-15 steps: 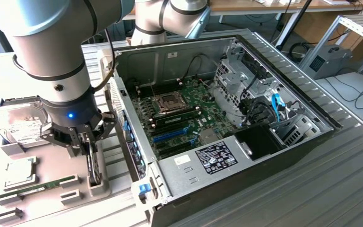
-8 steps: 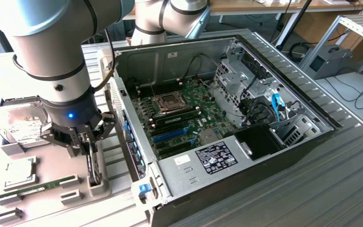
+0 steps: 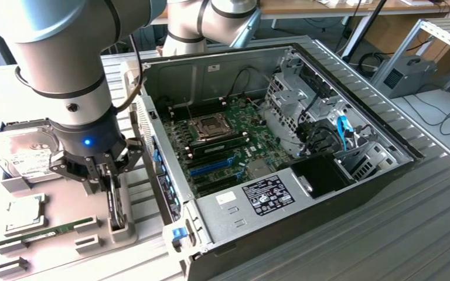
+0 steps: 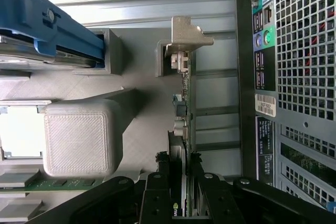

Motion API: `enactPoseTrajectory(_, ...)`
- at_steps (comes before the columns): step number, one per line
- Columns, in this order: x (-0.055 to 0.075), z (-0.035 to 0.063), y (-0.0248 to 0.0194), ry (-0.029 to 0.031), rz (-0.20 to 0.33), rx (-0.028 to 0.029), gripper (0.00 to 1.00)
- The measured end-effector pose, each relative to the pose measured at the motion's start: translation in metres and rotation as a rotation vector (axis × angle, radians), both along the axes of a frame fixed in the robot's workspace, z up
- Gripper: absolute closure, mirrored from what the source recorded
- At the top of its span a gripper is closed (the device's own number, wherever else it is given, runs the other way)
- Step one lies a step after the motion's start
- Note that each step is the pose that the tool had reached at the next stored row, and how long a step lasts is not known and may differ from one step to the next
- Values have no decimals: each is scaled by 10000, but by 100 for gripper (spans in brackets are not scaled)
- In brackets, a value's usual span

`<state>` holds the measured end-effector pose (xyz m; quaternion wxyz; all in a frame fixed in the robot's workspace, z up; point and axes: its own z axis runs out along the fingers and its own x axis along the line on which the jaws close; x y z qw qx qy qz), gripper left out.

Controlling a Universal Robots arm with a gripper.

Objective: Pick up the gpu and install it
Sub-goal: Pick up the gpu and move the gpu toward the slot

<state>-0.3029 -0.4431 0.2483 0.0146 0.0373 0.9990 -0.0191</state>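
The gpu point(image 3: 116, 206) is a thin dark card standing on edge in a grey slotted holder point(image 3: 125, 233), at the exterior view's left of the open computer case point(image 3: 365, 175). My gripper point(image 3: 108, 175) reaches down over its upper edge. In the wrist view the card's edge point(image 4: 185, 108) runs away from me to its silver bracket point(image 4: 185, 38). My gripper point(image 4: 179, 177) has a black finger point(image 4: 160, 182) pressed against each face of the card, so it is shut on the gpu, which still sits in the holder.
The case lies open with the motherboard point(image 3: 217, 146) and its blue slots facing up. On the grey fixture tray sit a silver hard drive point(image 3: 21, 153), a processor point(image 3: 26, 213) and a green memory stick point(image 3: 49, 230). The case's perforated rear panel point(image 4: 304, 51) is close beside the card.
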Motion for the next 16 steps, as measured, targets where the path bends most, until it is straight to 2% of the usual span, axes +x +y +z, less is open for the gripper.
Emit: enactPoseTrajectory(16,0,45,0,0,0,0,74)
